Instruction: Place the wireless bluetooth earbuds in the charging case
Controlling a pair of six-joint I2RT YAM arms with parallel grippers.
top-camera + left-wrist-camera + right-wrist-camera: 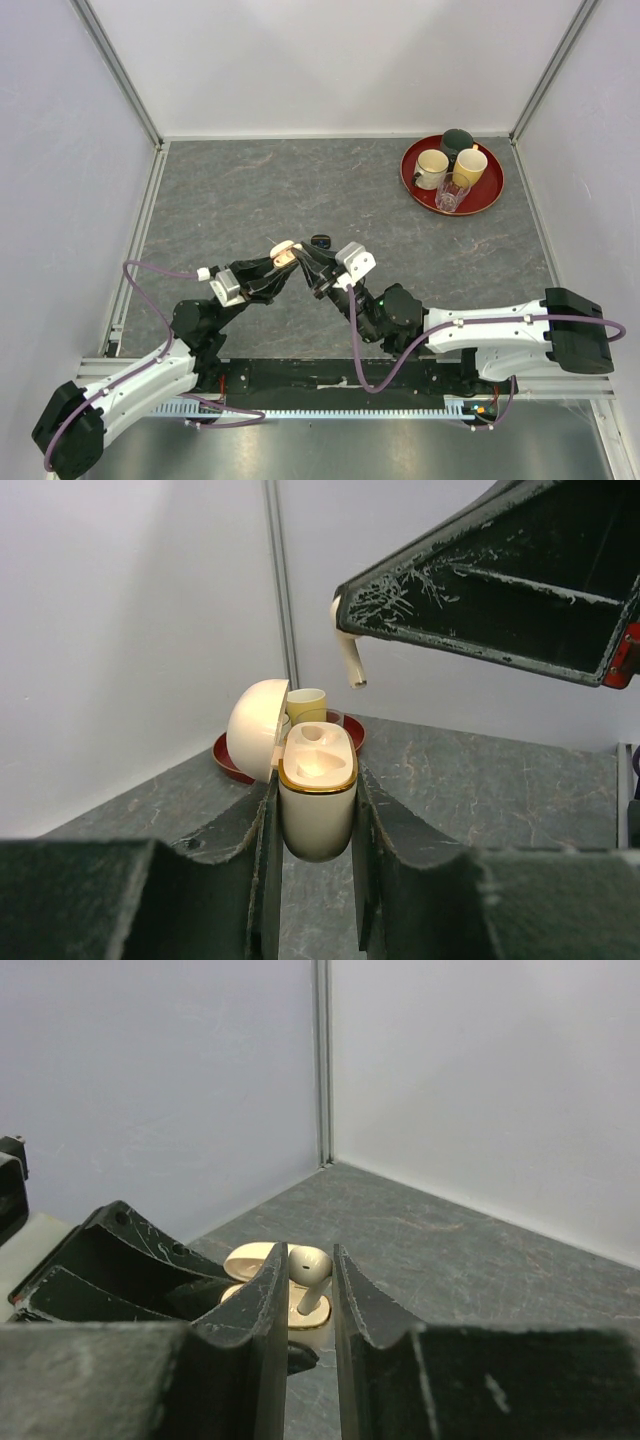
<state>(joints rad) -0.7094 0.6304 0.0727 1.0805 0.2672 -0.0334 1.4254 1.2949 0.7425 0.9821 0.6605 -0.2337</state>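
pinching the cream charging case (318, 805) by its lower body, the left gripper (283, 258) holds it upright above the table (250, 190), fingers pressed against both its sides; the domed lid (255, 728) is swung open to one side and the gold-rimmed top faces up; the right gripper (310, 1260) has its fingers drawn together on one cream-white earbud (349, 658) — the stem hangs down from the fingertips, just above the open case and not touching it; both grippers meet towards the near middle of the table; a small black object (320, 241) lies just beyond them — too small to tell what it is; at the far right a red tray (490, 195) carries cups (432, 166) and a glass (452, 194)
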